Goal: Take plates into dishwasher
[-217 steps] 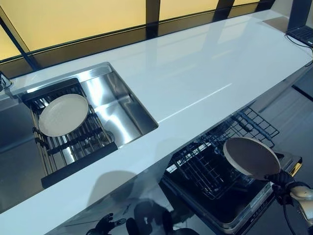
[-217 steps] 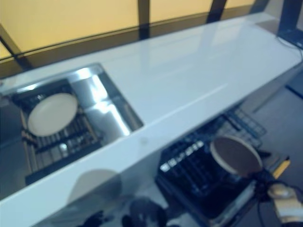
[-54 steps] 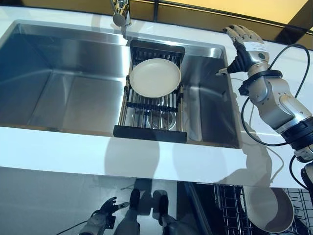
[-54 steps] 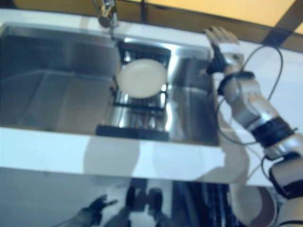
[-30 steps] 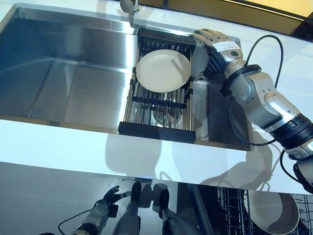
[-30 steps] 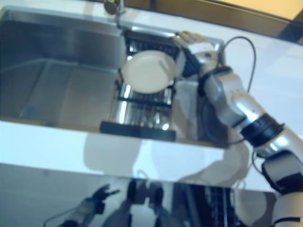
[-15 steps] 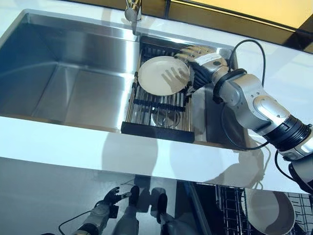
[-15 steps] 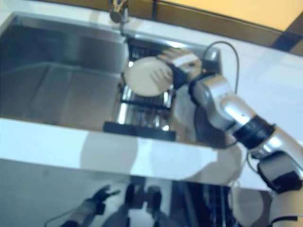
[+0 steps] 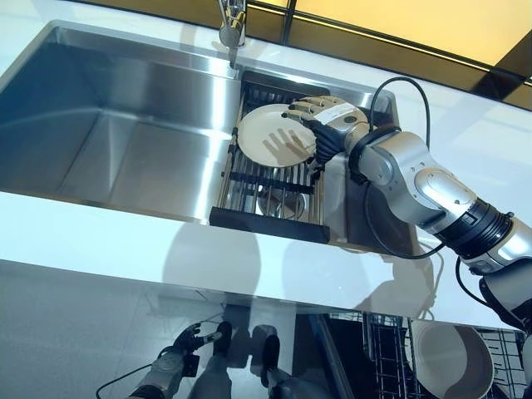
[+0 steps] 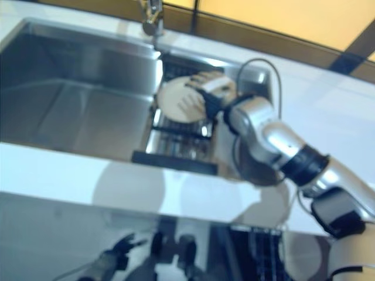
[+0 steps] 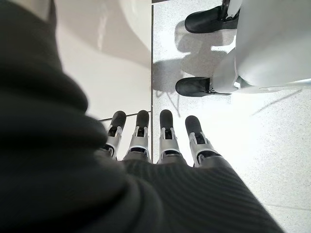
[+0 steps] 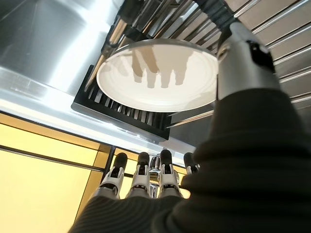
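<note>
A round, shallow, cream-white plate (image 9: 274, 133) with a low raised rim lay face up on a black-framed drying rack of metal bars (image 9: 270, 183), which sat across the right end of a large stainless steel sink (image 9: 116, 125). Its surface looked plain and matte, marked only by the shadow of fingers falling across its middle. The right hand (image 9: 326, 125) hovered over the plate's right part, its silver dark-tipped fingers (image 9: 301, 106) held straight and slightly spread, reaching across the rim toward the plate's centre; the right wrist view showed them extended in a row with the plate beyond their tips and the thumb off to one side, nothing clasped between them. Whether the fingertips touched the plate could not be told. Past the fingertips, at the sink's far edge, stood a chrome tap (image 9: 232, 21), and the white glossy countertop (image 9: 125, 241) ran along the near side of the sink. A second cream plate (image 9: 449, 362) of the same kind stood in the black wire dishwasher rack (image 9: 386, 353) below the counter, well away from the fingers. The left hand (image 11: 155, 141) hung beside the robot's legs, its fingers straight and side by side, holding nothing.
</note>
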{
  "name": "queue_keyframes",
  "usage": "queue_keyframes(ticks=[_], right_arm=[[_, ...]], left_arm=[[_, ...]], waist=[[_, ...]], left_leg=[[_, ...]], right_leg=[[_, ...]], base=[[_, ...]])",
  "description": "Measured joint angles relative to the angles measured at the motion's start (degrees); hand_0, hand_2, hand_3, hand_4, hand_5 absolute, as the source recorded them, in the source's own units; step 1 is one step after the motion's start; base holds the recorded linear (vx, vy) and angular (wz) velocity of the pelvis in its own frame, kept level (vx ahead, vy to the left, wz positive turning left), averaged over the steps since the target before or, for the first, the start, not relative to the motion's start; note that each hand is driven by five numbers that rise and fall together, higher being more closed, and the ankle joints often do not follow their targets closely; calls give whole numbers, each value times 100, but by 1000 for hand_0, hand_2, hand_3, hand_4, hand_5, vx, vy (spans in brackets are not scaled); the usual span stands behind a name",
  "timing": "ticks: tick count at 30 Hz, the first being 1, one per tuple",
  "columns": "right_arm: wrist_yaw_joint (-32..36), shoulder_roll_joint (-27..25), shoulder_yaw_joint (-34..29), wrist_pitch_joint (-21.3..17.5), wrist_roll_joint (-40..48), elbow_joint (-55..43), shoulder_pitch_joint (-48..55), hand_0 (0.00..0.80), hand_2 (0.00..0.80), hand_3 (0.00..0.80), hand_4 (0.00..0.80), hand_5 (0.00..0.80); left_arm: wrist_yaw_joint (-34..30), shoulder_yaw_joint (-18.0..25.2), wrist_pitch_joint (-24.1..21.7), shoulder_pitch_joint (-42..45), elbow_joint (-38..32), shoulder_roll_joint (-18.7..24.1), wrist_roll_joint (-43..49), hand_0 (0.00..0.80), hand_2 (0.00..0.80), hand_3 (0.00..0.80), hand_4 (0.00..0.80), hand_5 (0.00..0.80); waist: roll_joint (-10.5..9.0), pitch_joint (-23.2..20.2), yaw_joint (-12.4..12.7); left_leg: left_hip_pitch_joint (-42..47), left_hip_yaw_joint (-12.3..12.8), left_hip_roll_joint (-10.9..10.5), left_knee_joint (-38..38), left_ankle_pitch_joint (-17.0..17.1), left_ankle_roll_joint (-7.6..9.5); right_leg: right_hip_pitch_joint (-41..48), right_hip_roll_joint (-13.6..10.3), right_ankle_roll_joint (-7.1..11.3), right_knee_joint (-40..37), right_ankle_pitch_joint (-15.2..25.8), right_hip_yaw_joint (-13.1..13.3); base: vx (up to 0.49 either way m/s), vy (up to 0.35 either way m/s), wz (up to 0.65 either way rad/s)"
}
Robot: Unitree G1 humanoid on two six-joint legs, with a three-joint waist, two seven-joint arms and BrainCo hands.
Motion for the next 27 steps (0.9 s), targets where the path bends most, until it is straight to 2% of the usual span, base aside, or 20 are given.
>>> queue_keyframes(ticks=[14,22,27], right_arm=[[166,84,230,154,-213,116,19,0,0,0,0,0],[240,320,247,216,-216,393,53,0,0,0,0,0],[286,410,268,392,-218,633,91,0,0,0,0,0]], left_arm=[[0,-2,-6,2,-1,-24,-4,0,0,0,0,0],[0,-5,-5,-16,0,-43,-17,0,0,0,0,0],[2,-3,-6,-70,2,-44,-20,0,0,0,0,0]], waist=[[88,-73,21],[89,-72,32],[92,-70,137]], left_leg=[[-77,-3,-2,3,0,-1],[-148,-37,-1,6,0,-4],[-179,-59,-8,5,2,-3]], right_leg=[[-75,-2,-3,0,-1,-8],[-127,-1,-6,0,-5,-47],[-154,-3,-16,0,-13,-67]], base=[[0,0,0],[-7,1,2],[-5,9,1]])
